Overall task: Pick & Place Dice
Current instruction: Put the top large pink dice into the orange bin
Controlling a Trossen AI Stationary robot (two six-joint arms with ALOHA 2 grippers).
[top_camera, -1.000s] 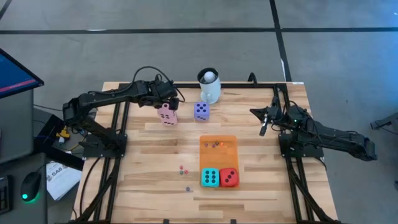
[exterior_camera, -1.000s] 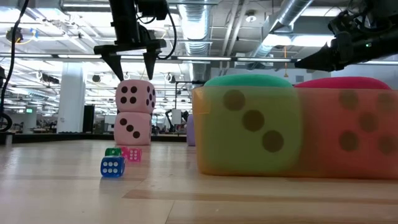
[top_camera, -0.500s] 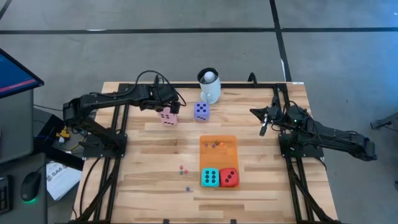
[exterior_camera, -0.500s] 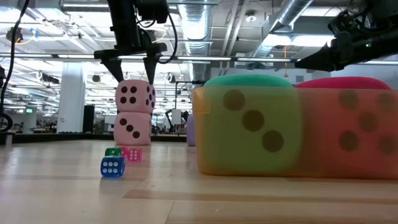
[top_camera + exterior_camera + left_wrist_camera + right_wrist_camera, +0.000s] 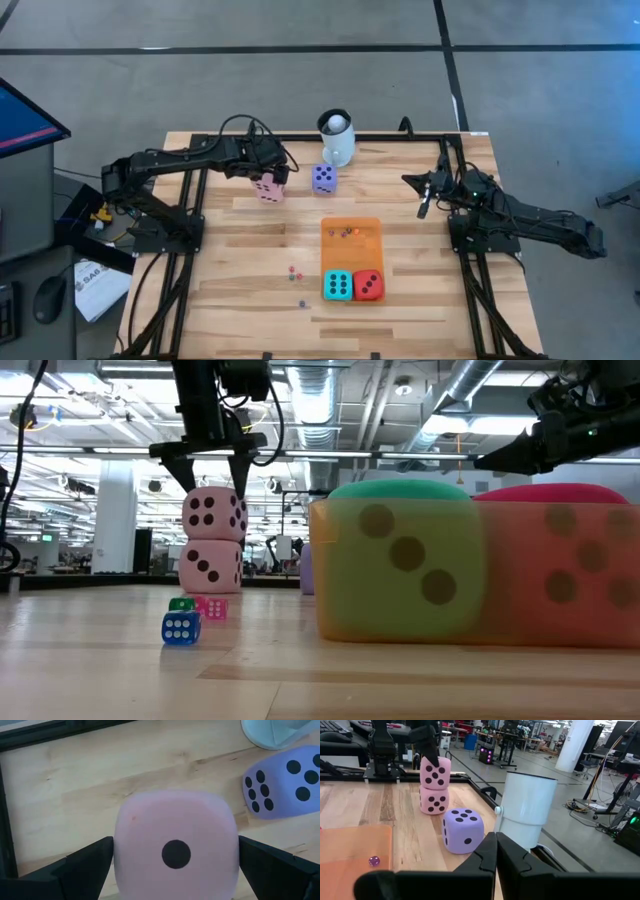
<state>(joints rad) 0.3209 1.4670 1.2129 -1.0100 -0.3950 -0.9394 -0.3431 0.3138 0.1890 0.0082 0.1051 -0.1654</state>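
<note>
Two pink dice stand stacked, the upper one (image 5: pixel 214 513) resting on the lower (image 5: pixel 210 567); the stack (image 5: pixel 268 187) is left of the purple die (image 5: pixel 323 178). My left gripper (image 5: pixel 210 480) is open directly over the stack, one finger at each side of the upper die's top (image 5: pixel 175 845). The teal die (image 5: pixel 338 285) and the red die (image 5: pixel 368 285) sit on the near end of the orange mat (image 5: pixel 350 245). Tiny dice (image 5: pixel 295 270) lie on the wood. My right gripper (image 5: pixel 422 205) is shut, at the table's right side. My left gripper comes at the upper pink die from above, pointing down. Its fingers (image 5: pixel 85 865) stand at two opposite sides of the die's top. Whether they touch it, I cannot tell.
A white mug with a ball (image 5: pixel 337 140) stands at the far edge, just behind the purple die. Small beads lie on the mat's far end (image 5: pixel 347 232). Bare wood stretches between the stack and the mat and along the table's left side.
My left gripper has moved a little toward the table's near edge, over the pink stack, and has stayed open.
</note>
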